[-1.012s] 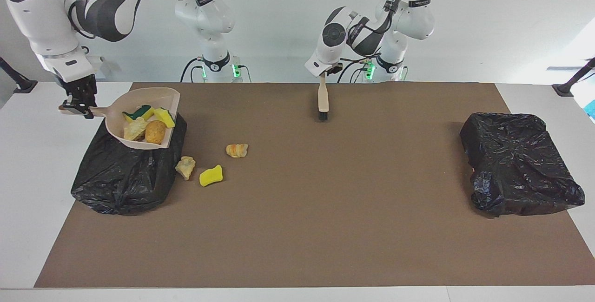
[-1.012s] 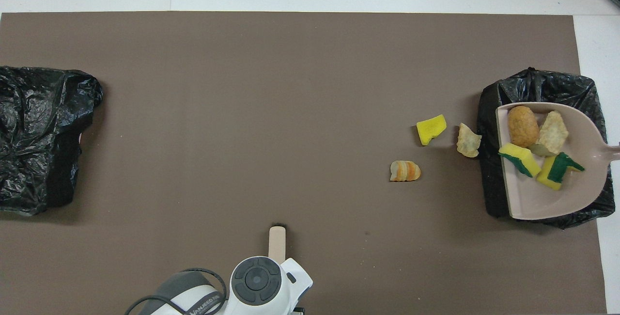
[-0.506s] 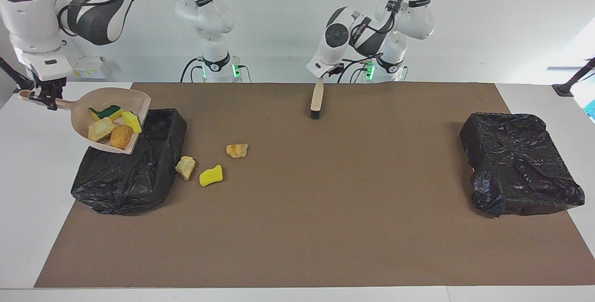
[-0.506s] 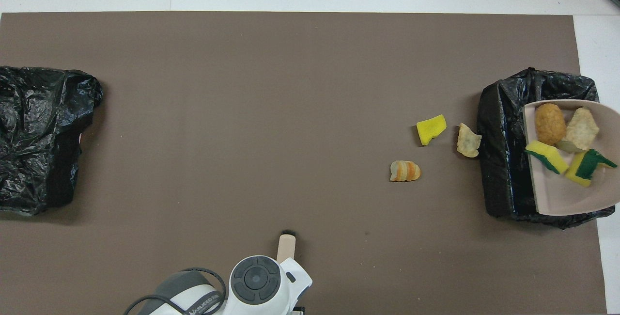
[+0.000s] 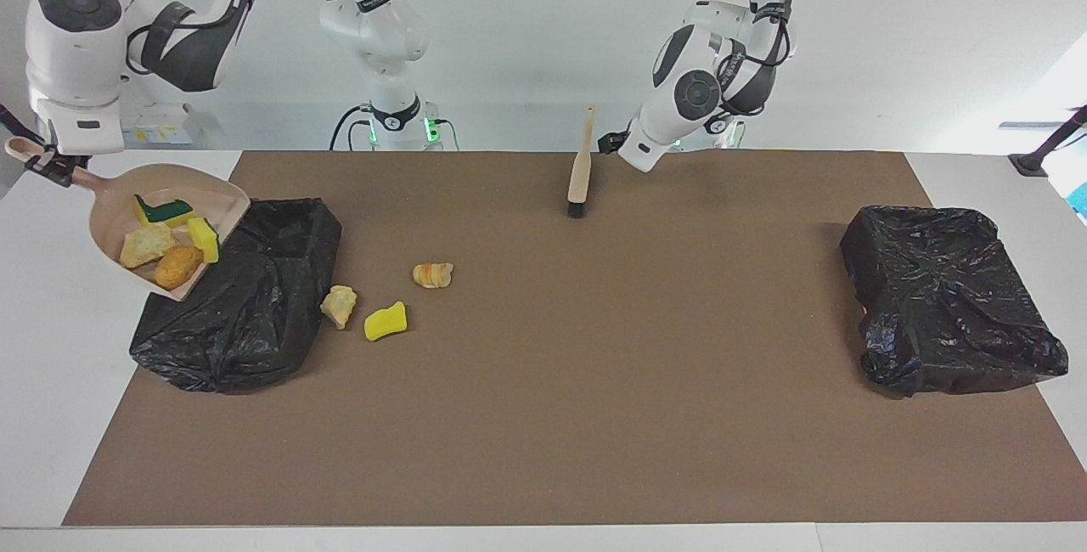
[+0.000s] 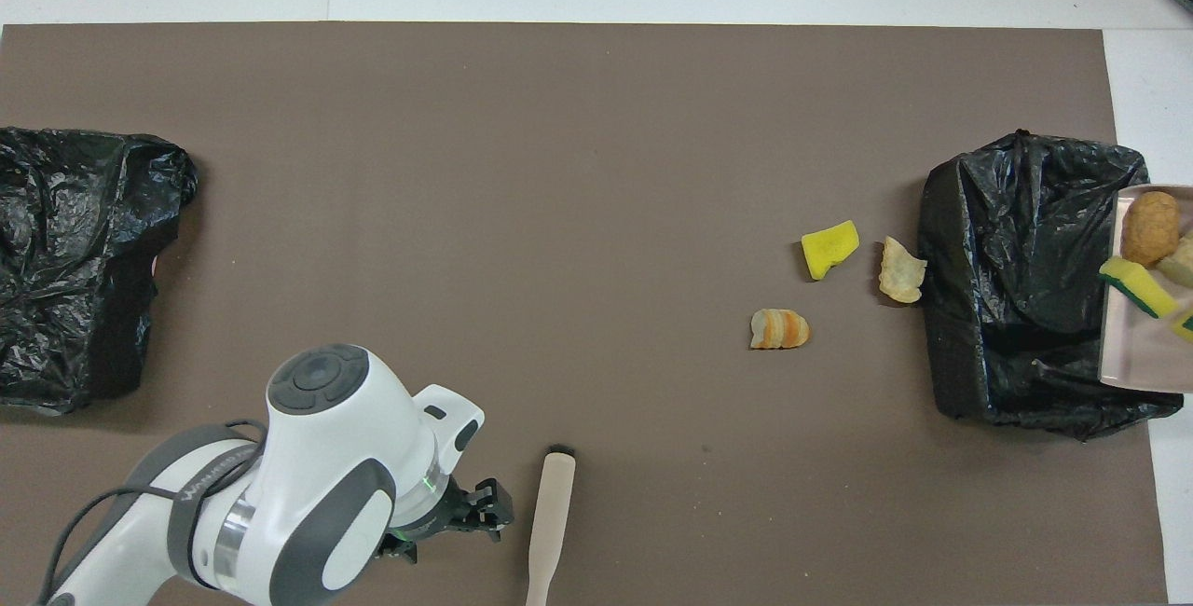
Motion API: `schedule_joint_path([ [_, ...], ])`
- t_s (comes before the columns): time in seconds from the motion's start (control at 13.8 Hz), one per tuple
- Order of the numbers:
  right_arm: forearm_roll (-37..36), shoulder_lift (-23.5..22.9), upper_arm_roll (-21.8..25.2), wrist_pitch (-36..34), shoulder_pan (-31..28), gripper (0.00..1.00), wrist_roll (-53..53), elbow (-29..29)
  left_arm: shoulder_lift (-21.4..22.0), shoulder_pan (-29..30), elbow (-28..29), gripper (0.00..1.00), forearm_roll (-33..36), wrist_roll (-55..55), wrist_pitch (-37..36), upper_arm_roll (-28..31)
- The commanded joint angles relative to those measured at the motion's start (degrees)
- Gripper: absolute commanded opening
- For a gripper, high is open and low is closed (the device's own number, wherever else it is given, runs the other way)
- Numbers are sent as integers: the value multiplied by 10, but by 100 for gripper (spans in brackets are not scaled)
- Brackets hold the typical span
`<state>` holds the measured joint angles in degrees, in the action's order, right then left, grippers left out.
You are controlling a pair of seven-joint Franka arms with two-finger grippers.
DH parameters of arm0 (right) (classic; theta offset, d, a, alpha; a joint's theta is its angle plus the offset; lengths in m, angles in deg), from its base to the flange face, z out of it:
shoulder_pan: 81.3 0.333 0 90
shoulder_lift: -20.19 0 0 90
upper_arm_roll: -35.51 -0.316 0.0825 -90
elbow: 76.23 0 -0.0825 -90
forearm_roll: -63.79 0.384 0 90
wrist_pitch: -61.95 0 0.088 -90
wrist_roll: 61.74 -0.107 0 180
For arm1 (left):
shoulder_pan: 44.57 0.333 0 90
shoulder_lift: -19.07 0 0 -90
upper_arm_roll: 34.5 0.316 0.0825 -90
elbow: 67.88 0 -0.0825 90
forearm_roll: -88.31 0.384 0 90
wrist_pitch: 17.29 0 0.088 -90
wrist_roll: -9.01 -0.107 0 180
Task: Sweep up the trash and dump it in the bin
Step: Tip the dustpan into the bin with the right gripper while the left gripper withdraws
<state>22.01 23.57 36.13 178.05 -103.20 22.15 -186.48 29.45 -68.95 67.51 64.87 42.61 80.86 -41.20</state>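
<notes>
My right gripper [image 5: 44, 163] is shut on the handle of the beige dustpan [image 5: 110, 225], held tilted in the air over the outer edge of the black-lined bin [image 5: 246, 314]. Several trash pieces [image 5: 166, 238] lie in the pan, also seen in the overhead view [image 6: 1151, 228]. Three more scraps lie on the mat beside the bin: a tan lump [image 5: 339, 306], a yellow sponge [image 5: 385, 320] and an orange lump [image 5: 433, 274]. My left gripper [image 5: 610, 144] is open beside the beige brush [image 5: 580, 170], apart from it. The brush stands on its bristles.
A second black bag-covered bin [image 5: 947, 306] sits at the left arm's end of the brown mat [image 5: 594, 382]. In the overhead view the left arm's wrist [image 6: 317, 475] covers part of the mat near the robots.
My right gripper carried the dustpan outward past the bin's edge and tipped it more. My left gripper let go of the brush and swung away from it; the brush stays upright.
</notes>
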Motion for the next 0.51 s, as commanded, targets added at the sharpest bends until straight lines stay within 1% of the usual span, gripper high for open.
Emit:
schedule_joint_path([
  [0.0, -41, 7, -6, -29, 12, 0, -52, -1, -7, 61, -34, 100, 27, -8, -41, -5],
  [0.14, -53, 6, -7, -56, 30, 0, -73, 1, -18, 68, -66, 100, 72, -29, -49, -5],
  [0.22, -62, 7, -7, -59, 33, 0, -73, 3, -22, 73, -78, 100, 96, -46, -49, -4],
  [0.36, -63, 7, -7, -60, 34, 0, -70, 6, -27, 104, -100, 100, 131, -91, -52, -4],
  [0.43, -63, 7, -7, -60, 34, 0, -70, 6, -29, 106, -113, 100, 153, -116, -50, -4],
])
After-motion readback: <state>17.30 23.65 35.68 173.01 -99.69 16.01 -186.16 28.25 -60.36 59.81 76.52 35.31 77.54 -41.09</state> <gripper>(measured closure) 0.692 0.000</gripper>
